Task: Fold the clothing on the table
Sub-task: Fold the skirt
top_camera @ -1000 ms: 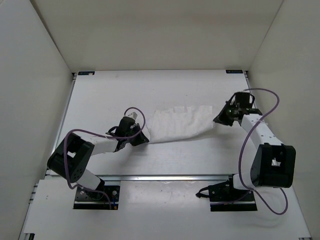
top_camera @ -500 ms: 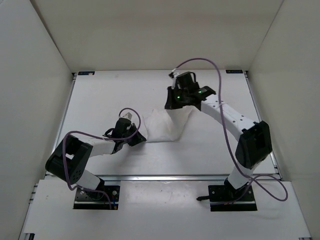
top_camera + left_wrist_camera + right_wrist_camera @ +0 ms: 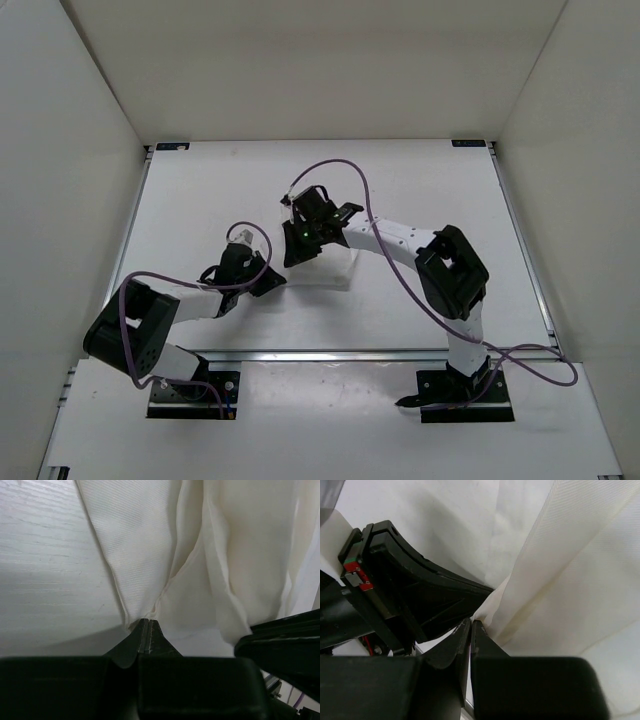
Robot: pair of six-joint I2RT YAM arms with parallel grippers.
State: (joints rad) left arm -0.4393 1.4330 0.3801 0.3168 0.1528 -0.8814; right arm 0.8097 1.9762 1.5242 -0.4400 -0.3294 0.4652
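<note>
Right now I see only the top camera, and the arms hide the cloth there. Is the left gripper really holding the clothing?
Observer: Yes. The left wrist view shows the left gripper shut on a pinched edge of the clothing.
Operator: And the right one?
Observer: The right wrist view shows the right gripper shut too, with a fold caught at its tips.
Operator: Do the two touch each other?
Observer: I cannot tell. The right wrist view shows the other gripper's black body close beside those tips.
</note>
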